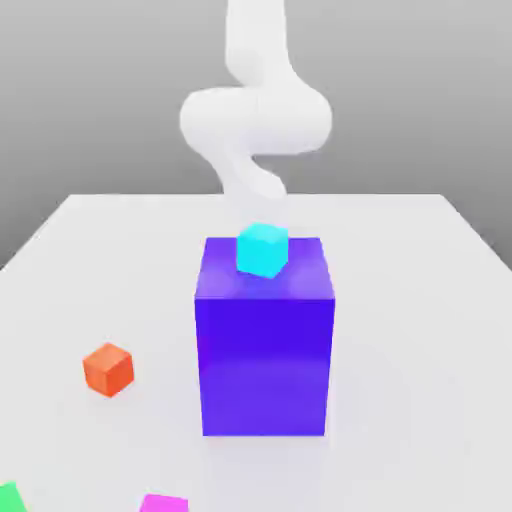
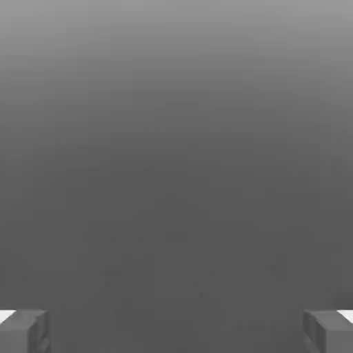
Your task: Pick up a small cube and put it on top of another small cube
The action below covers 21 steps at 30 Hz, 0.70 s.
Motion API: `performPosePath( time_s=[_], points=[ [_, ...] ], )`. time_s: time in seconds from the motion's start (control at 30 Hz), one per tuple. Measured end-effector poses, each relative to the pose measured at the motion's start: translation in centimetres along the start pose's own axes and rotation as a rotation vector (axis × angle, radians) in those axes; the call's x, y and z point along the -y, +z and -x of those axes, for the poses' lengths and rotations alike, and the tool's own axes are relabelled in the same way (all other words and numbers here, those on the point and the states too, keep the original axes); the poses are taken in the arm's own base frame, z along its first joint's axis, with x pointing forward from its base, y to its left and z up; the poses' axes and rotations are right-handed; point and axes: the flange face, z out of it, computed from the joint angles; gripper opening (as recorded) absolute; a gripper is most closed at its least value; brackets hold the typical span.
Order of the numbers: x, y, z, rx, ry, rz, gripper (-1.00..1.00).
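A small cyan cube sits on top of a tall blue block in the middle of the table. A small orange cube lies on the table towards the exterior view's left. A green cube and a magenta cube are cut off by the picture's lower edge. My white arm rises behind the blue block. In the hand view my gripper is open, its fingertips far apart, with nothing but a plain grey background between them.
The white table stretches on both sides of the blue block, which is the tallest obstacle. The table's far edge runs just behind the arm.
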Motion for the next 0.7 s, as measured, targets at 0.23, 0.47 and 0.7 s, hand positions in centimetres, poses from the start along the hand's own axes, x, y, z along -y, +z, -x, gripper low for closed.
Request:
performPosePath(
  time_s=[0.23, 0.47, 0.7],
  points=[
    [-1.7, 12.4, -1.2, 0.123, 0.032, 0.126, 0.00],
    [-5.7, 24.3, -0.5, 0.235, 0.066, 0.255, 0.00],
    [-12.0, 35.1, 2.0, 0.340, 0.102, 0.391, 0.00]
  ],
)
